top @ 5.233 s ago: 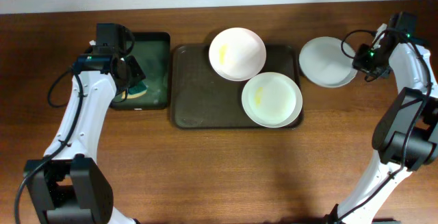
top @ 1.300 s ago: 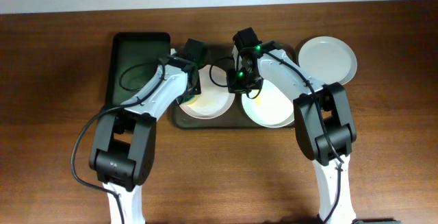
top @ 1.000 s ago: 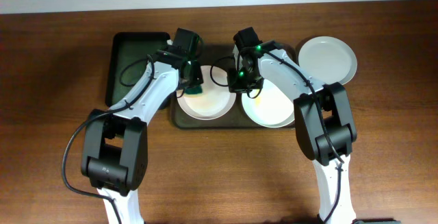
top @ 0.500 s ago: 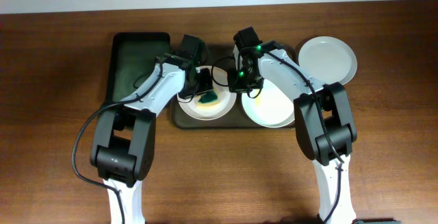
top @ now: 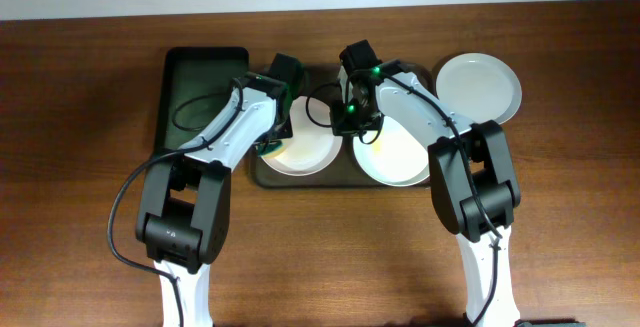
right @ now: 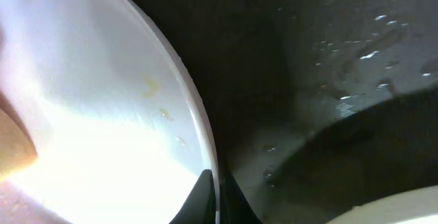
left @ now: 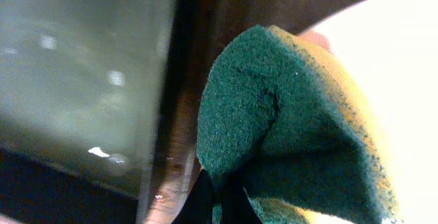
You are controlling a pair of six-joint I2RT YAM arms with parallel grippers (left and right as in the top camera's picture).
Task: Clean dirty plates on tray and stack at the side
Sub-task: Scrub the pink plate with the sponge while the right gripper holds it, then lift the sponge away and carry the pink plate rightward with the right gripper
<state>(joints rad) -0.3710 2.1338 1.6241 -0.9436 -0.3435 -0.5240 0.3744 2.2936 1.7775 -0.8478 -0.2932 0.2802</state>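
Two white plates lie on the brown tray (top: 340, 179). My right gripper (top: 352, 119) (right: 216, 186) is shut on the right rim of the left plate (top: 305, 150) (right: 89, 114), which shows small yellow specks. My left gripper (top: 272, 135) (left: 222, 196) is shut on a green and yellow sponge (top: 266, 149) (left: 287, 128), pressed at that plate's left edge (left: 397, 59). The second plate (top: 400, 152) (right: 404, 207) lies right of it with a faint yellow smear. A third plate (top: 480, 87) sits on the table, right of the tray.
A deeper black-green tray (top: 200, 92) (left: 75, 66) stands left of the brown tray, close to my left arm. Both arms cross over the brown tray's back half. Bare wooden table (top: 330, 257) stretches in front.
My left gripper has swept the sponge from the middle of the left plate to its left edge. The right gripper has moved over and shut on the plate's rim.
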